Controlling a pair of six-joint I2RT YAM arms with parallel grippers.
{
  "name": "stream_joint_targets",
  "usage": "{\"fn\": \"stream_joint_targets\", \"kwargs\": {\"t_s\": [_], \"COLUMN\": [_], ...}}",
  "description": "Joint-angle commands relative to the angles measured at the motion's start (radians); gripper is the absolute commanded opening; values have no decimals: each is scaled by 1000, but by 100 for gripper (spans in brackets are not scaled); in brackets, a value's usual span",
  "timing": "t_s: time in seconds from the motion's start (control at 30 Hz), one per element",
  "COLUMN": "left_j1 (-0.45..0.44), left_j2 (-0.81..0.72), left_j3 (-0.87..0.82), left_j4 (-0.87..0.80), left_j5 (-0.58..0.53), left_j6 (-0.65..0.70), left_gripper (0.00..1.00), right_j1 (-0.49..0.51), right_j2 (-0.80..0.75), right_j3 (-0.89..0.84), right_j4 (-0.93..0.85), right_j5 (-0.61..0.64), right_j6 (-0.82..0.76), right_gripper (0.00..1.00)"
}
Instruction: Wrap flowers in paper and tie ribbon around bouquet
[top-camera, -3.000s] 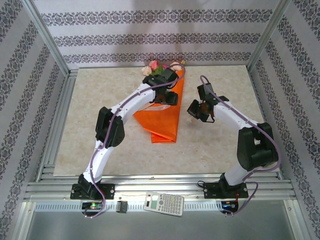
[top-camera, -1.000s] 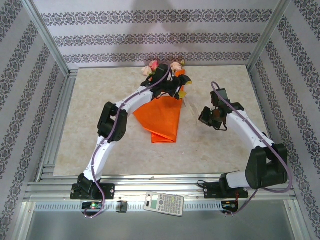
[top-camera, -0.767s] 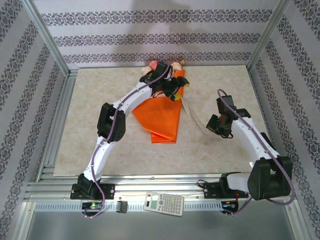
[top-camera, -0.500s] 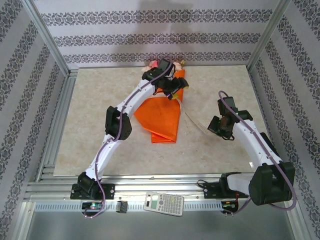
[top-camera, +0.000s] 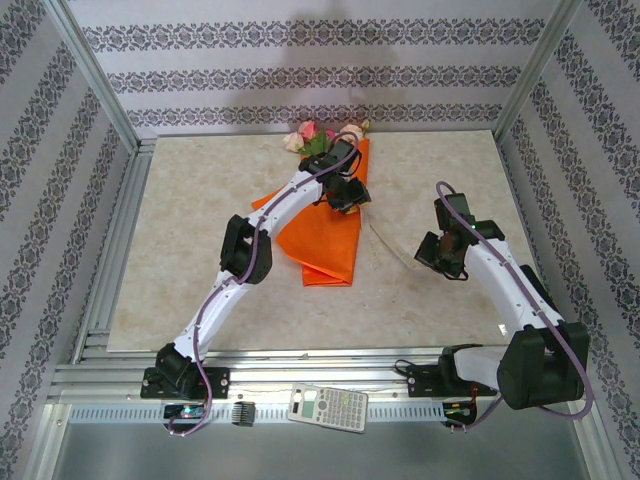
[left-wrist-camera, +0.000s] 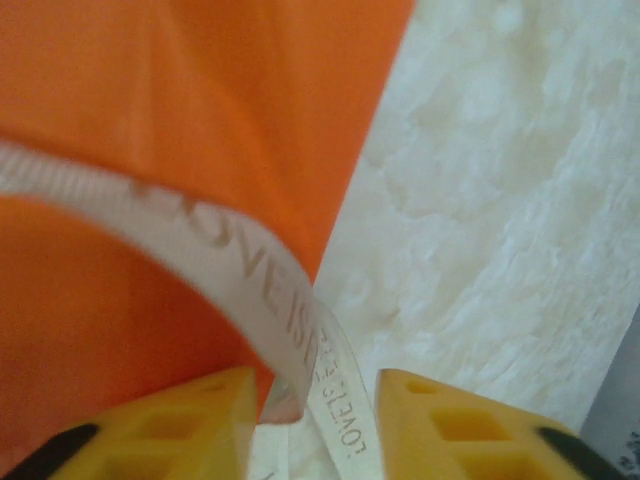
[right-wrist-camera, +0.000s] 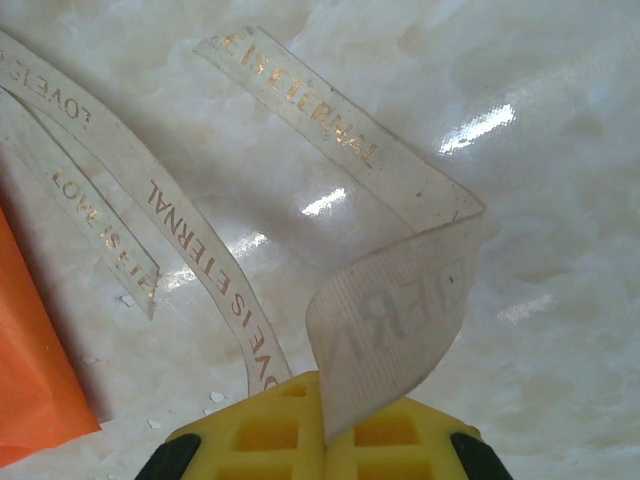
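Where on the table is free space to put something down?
Free: the table left of the orange paper, up to the left rail; also the near strip in front of the paper. Crowded: the middle, where the ribbon runs from the paper to the right gripper.

Bare marble table (top-camera: 190, 230) lies open left of the bouquet (top-camera: 330, 245); ribbon (right-wrist-camera: 385, 300) loops across the gap toward the right gripper (top-camera: 432, 258).

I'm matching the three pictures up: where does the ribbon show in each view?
Top external: the ribbon, a faint strand on the table from the orange paper to the right gripper.
Left wrist: crosses the orange paper, then passes between the left gripper's fingers.
Right wrist: loops up from the right gripper; more strands lie left.
Shared landmark: the orange paper.
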Motion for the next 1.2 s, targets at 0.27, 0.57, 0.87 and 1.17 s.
{"fn": "stream_joint_targets", "kwargs": {"t_s": [0.27,0.57,0.87,1.17], "left_j1": [8,17,18,15], "left_j2": [-45,-146,-83,-89], "left_j3": [-8,-185,-183,-359], "left_j4": [245,701,812,828], "left_j5": [-21,15,10,46], "left_j6": [-116,-368,-485,-450], "left_gripper": [0,0,0,1], "right_j1": [9,11,32,57], "right_j2": [-17,17,42,54], "right_j3": [-44,-55,-52,-28], "right_j4": [0,25,45,57], "right_j5": [0,-50,-82,-118], "right_j6": [-27,-40,-35,-34], "right_gripper": [0,0,0,0]}}
